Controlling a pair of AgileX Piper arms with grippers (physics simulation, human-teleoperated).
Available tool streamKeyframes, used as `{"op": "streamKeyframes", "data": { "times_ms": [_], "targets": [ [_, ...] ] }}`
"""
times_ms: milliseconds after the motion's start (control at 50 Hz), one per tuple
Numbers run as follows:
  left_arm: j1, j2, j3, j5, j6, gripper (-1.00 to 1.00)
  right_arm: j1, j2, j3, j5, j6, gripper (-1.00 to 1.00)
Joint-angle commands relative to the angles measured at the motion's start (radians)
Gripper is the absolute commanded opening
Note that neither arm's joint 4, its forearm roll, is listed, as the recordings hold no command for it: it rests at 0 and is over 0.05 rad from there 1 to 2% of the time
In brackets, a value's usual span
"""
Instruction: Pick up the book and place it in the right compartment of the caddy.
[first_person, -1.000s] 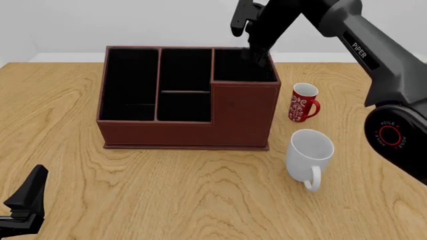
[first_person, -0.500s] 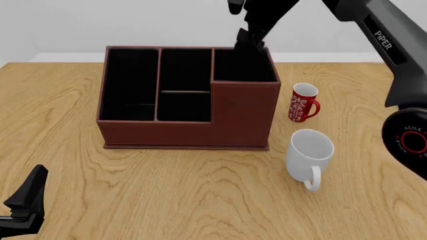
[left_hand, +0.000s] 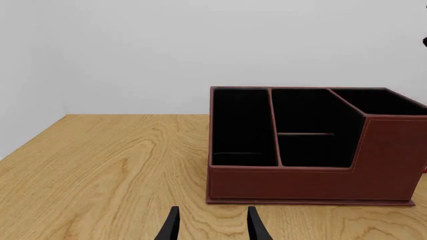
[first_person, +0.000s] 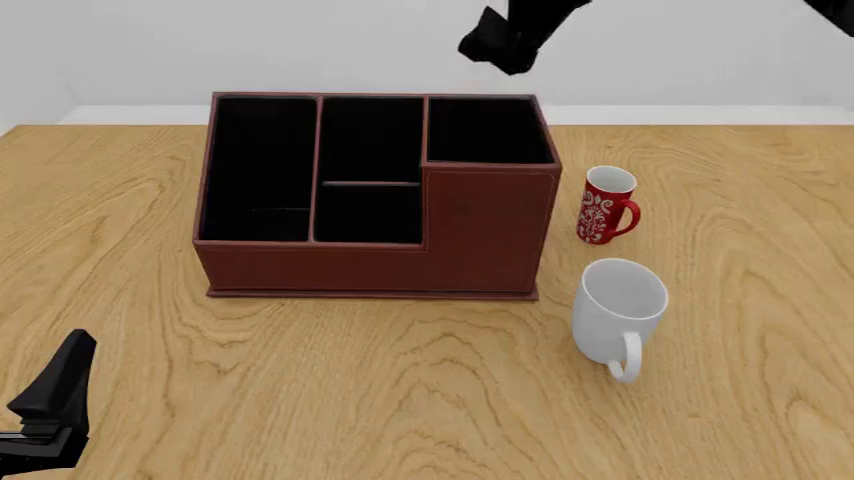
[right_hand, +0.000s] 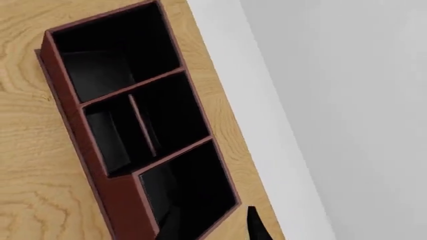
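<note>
The reddish-brown caddy (first_person: 461, 235) stands mid-table; it also fills the left wrist view (left_hand: 300, 182) and lies below the right wrist camera (right_hand: 68, 107). Its right compartment (first_person: 489, 130) (right_hand: 190, 192) (left_hand: 373, 100) is the tall-walled squarish one, and its inside reads only as black. The book cannot be made out in any view. My right gripper (first_person: 498, 45) hangs high above the caddy's back right corner, holding nothing; one finger (right_hand: 256, 229) shows with its jaws apart. My left gripper (first_person: 67, 370) (left_hand: 210, 227) rests open, low at the near left, well short of the caddy.
A red patterned mug (first_person: 607, 205) stands just right of the caddy. A white mug (first_person: 618, 305) stands nearer, to the front right. A white wall runs behind the table's far edge.
My right gripper has risen out of the right compartment, up and away from the caddy, and most of that arm has left the front view. The left arm stayed still.
</note>
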Motion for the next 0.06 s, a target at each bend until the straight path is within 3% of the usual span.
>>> {"op": "streamKeyframes", "data": {
  "times_ms": [20, 60],
  "targets": [
    [0.0, 0.0, 0.0, 0.0, 0.0, 1.0, 0.015, -0.261, 0.433, -0.337, 0.054, 1.0],
    [0.0, 0.0, 0.0, 0.0, 0.0, 1.0, 0.006, -0.297, 0.488, -0.398, 0.059, 1.0]
  ]
}}
